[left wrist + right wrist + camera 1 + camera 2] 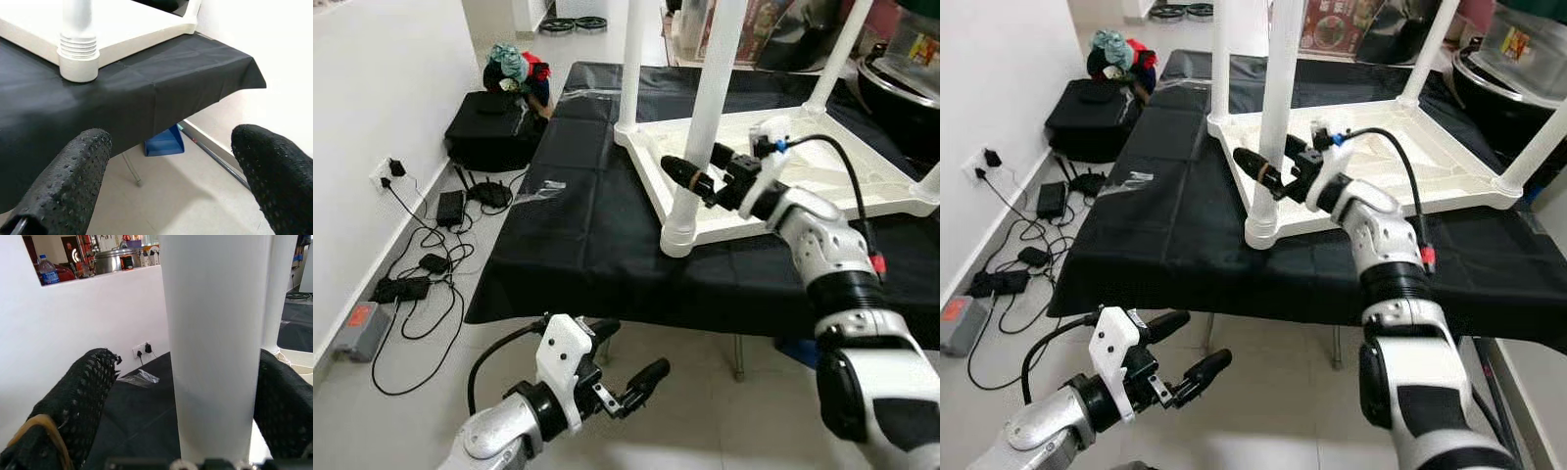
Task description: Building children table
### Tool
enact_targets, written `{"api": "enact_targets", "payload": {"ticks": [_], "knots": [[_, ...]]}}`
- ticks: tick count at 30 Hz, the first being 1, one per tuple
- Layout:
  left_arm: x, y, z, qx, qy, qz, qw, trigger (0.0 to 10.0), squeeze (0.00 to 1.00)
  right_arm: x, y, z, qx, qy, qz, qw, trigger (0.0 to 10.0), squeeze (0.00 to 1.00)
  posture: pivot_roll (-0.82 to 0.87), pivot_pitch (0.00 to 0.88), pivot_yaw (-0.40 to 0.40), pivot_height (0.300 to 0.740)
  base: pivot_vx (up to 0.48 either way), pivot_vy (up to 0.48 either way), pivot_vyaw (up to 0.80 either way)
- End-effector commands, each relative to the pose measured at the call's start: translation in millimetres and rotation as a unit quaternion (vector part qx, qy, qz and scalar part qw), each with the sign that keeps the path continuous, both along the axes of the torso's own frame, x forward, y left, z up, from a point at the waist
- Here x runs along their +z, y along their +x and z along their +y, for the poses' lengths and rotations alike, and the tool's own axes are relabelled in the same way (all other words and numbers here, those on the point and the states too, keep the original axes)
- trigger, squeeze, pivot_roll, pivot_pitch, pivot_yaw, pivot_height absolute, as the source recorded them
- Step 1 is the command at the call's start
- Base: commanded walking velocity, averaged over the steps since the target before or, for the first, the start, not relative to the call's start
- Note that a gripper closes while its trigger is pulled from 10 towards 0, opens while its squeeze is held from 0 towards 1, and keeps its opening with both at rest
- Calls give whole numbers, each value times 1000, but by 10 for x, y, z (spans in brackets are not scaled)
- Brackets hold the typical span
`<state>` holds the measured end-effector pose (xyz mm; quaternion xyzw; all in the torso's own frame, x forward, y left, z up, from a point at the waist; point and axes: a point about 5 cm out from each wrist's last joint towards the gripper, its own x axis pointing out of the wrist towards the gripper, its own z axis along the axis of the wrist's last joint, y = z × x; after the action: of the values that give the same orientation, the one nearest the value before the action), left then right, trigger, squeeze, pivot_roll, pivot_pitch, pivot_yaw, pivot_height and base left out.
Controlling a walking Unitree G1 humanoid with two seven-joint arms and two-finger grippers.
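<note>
The white kids' table (803,162) sits upside down on the black cloth (578,225), legs up. My right gripper (700,171) is spread wide around the near corner leg (705,108), 1 finger each side. My left gripper (626,367) hangs open in front of the cloth's edge, well apart from it.

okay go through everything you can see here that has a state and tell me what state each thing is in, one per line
Children's table: upside down on the black cloth, legs pointing up.
Near leg: upright, seated in its corner socket.
Right hand: open, fingers either side of the near leg.
Left hand: open, holding nothing, in front of the table edge.
Black cloth: spread flat, draped over the edge.
Plugs: plugged into the wall socket.
</note>
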<state>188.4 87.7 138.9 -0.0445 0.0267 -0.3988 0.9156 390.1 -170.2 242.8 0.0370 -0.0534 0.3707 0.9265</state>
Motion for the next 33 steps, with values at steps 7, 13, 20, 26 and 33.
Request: {"api": "enact_targets", "payload": {"ticks": [7,13,20,26,33], "knots": [[46,-69,-2,4,3,1,1000,10000,0,-35,46,160,34,-31,12,999,10000,0,195,125,-75,740,0,0,0],[60,-100,14,9,4,3,1000,10000,0,-67,70,155,29,-41,21,999,10000,0,200,144,-79,740,0,0,0],[64,-105,19,13,9,4,1000,10000,0,-80,106,154,18,-41,28,999,0,0,200,151,-81,740,0,0,0],[72,-92,31,21,12,2,1000,10000,0,-52,136,136,-3,-35,27,999,0,0,198,156,-78,740,0,0,0],[70,-43,52,32,19,-5,999,10000,0,-50,146,95,-20,-43,22,999,0,0,194,151,-80,740,0,0,0]]}}
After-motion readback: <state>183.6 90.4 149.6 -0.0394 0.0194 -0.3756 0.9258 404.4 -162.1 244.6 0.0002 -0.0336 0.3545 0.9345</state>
